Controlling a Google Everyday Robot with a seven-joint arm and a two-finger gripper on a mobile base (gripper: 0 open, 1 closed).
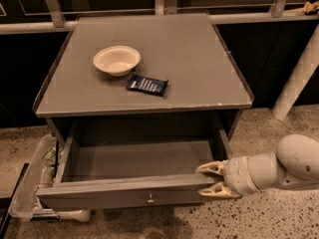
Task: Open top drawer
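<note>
The top drawer (134,159) of the grey cabinet stands pulled out, showing a plain grey box inside. Its front panel (119,198) has a small round metal knob (150,199) at the centre. My gripper (213,179) is at the right end of that front panel. Its fingers are apart: one fingertip (209,168) lies just inside the drawer, the other on the outer side of the panel. They straddle the panel's top edge. No other drawer fronts are in view.
A cream bowl (116,59) and a dark snack packet (147,84) lie on the cabinet top (199,59). A clear plastic bin (30,188) with items stands on the floor at the left. A white post (299,78) leans at the right. A rail runs behind.
</note>
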